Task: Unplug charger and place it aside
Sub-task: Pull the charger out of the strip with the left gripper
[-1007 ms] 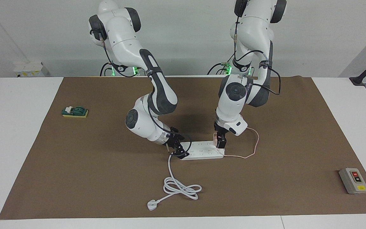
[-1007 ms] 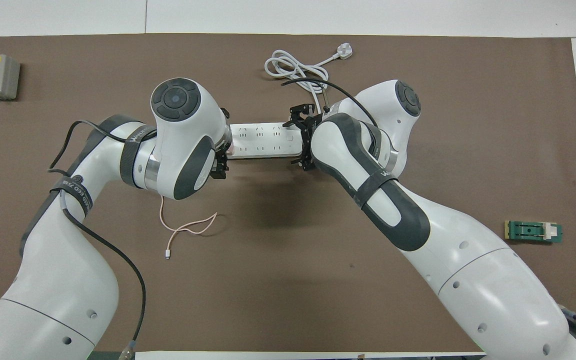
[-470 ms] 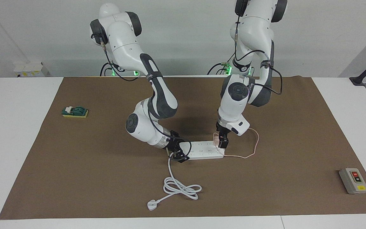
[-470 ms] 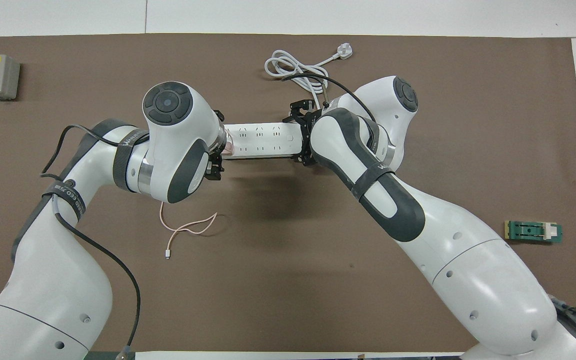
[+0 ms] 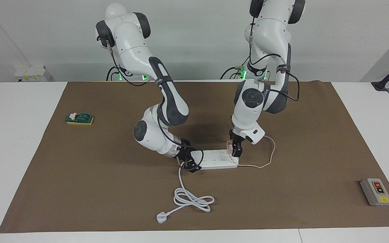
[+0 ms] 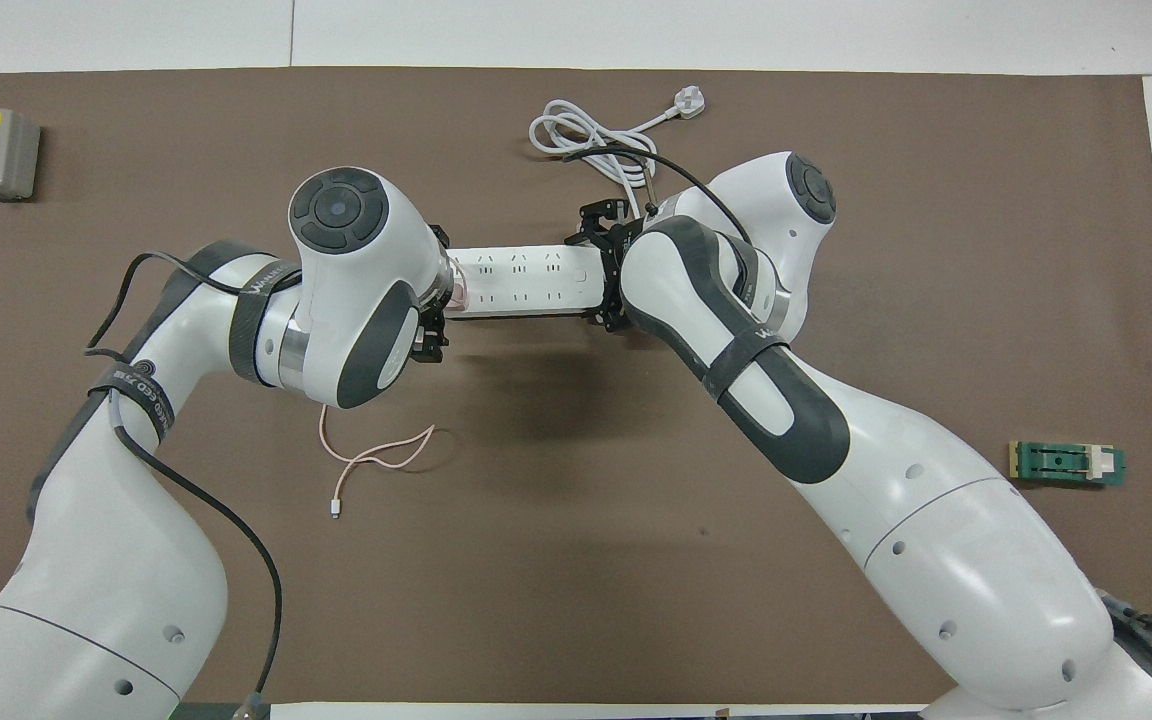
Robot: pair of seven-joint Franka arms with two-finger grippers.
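1. Facing view: right gripper (image 5: pixel 188 163) open at the power strip's corded end, unchanged from a second ago.
2. Left gripper (image 5: pixel 235 152) lower now over the strip's other end, jaws narrowing around the charger (image 5: pixel 229 147); grip not confirmed.
3. Charger seated in the strip, unplugging not begun.

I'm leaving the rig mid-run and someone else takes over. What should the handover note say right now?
Left gripper: down at the charger, which is plugged into the power strip at the left arm's end; grip not confirmed.
Right gripper: at the strip's cord end, apparently bracing it.
The charger's pink cable lies looped on the mat.
Done: both arms in position.
Left: secure the charger, pull it out, set it aside.
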